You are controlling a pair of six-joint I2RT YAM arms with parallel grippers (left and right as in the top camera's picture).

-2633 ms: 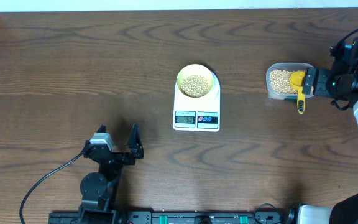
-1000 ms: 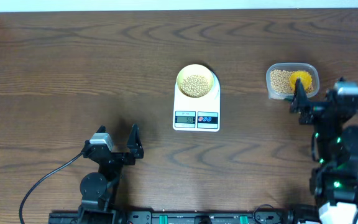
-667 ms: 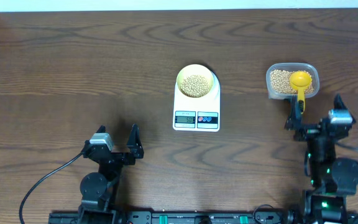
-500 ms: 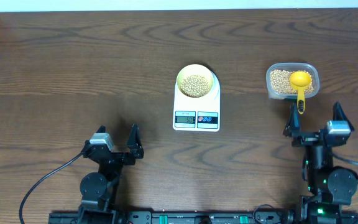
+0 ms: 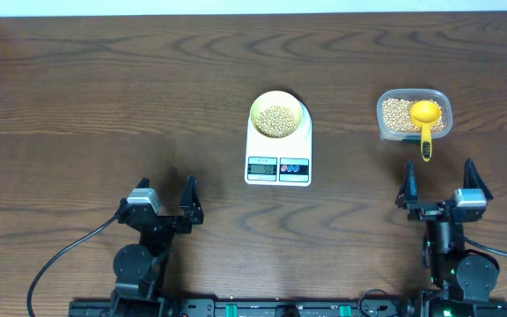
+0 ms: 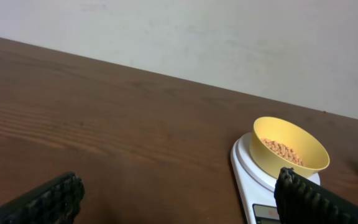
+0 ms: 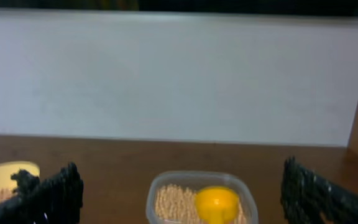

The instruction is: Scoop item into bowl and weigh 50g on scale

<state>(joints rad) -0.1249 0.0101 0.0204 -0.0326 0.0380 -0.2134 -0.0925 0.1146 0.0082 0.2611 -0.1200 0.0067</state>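
Bowl of beans on the scale, both end effectors open and empty

Dark wood table (image 5: 77, 88) up top. The left end effector (image 5: 167, 195) and right end effector (image 5: 438, 174) sit near the front edge, jaws spread wide, gripping nothing. The white scale (image 5: 258, 145) is mid-table with the pale yellow-green bowl (image 5: 300, 109) on its platform, and a small heap of beans (image 5: 277, 121) in that. The LCD is lit, but honestly the digits are too small to read, same for the button labels. Off to the right there's a clear tub (image 5: 444, 97) with more beans, and the yellow scoop (image 5: 425, 113) rests in it with its handle poking out over the near rim.
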